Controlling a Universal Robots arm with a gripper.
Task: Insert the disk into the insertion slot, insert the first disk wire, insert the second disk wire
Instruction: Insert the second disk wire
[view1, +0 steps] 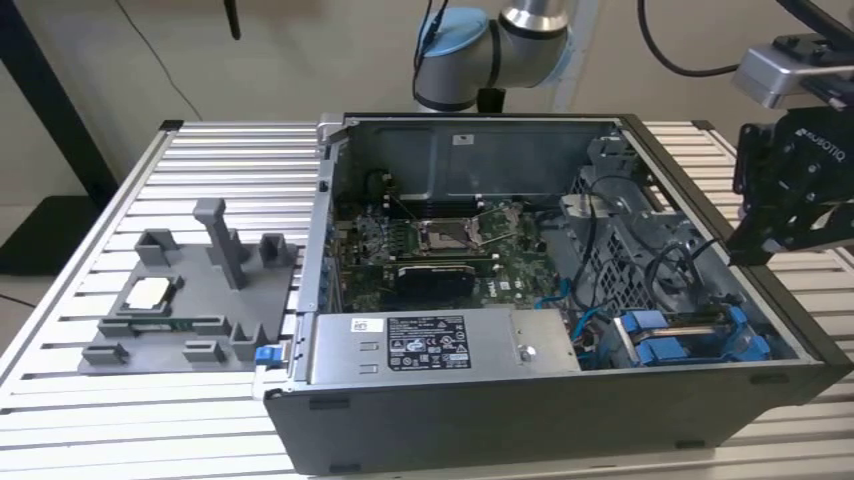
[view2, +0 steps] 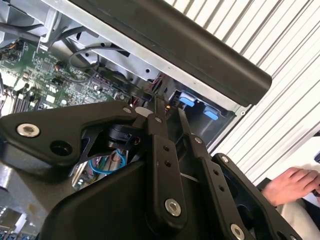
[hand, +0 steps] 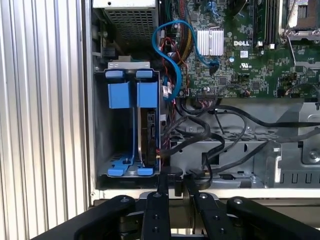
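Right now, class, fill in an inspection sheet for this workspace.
Surface: slatted metal table carrying an open computer case.
Job's things: disk on edge in the insertion slot, in its blue carrier.
Clutter: grey fixture beside the case.
Grippers: claw over the case's edge near the slot.
Cables: blue cable loops beside the slot; black cables cross the case; ends at the disk hidden.
Surroundings: a person's hand.

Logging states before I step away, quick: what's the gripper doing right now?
Gripper: partly open, holding nothing that shows.
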